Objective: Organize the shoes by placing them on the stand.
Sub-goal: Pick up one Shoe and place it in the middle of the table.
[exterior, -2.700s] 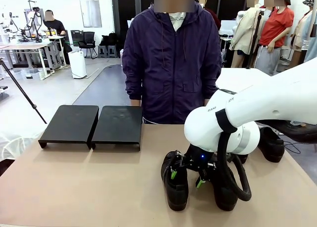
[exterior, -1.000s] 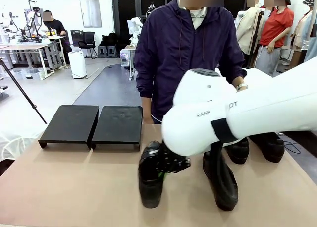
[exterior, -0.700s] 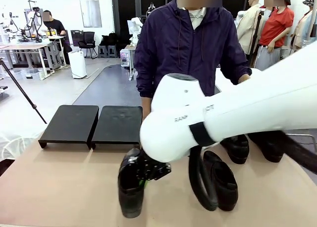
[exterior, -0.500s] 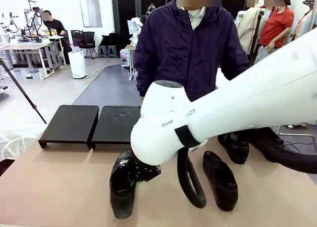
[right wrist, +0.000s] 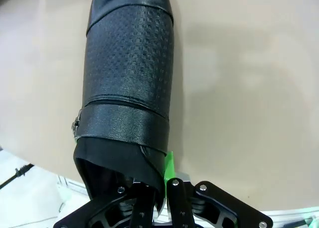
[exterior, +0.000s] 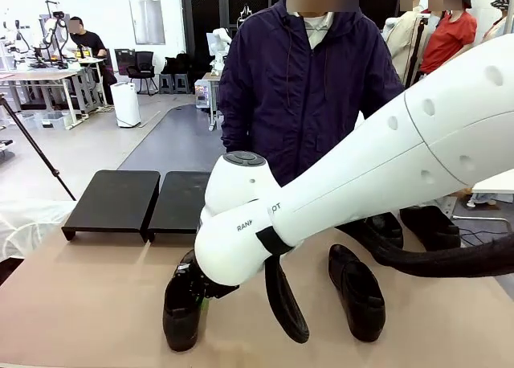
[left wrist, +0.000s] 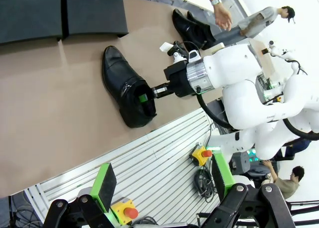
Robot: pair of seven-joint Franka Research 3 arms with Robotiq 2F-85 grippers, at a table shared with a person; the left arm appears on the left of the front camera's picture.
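Note:
My right gripper (exterior: 201,294) is shut on the heel-side wall of a black shoe (exterior: 181,313), held low at the front of the table, left of centre. In the right wrist view the shoe (right wrist: 128,73) points away from the gripper (right wrist: 159,185), with one finger inside its opening. I cannot tell if its sole touches the table. The two black platforms of the stand (exterior: 115,198) sit side by side at the back left, their tops bare. A second shoe (exterior: 357,294) lies front right, and two more shoes (exterior: 387,228) stand at the back right. My left gripper (left wrist: 163,180) hangs open high off the table's edge.
A person in a purple jacket (exterior: 309,79) stands at the far side, one hand (left wrist: 222,16) above the back-right shoes. The right arm's white links (exterior: 377,175) stretch across the middle of the table. Bare tabletop (exterior: 88,296) lies between the held shoe and the stand.
The right arm has swung left with the shoe, from the table's right-middle to left of centre, closer to the stand. The left gripper has stayed open.

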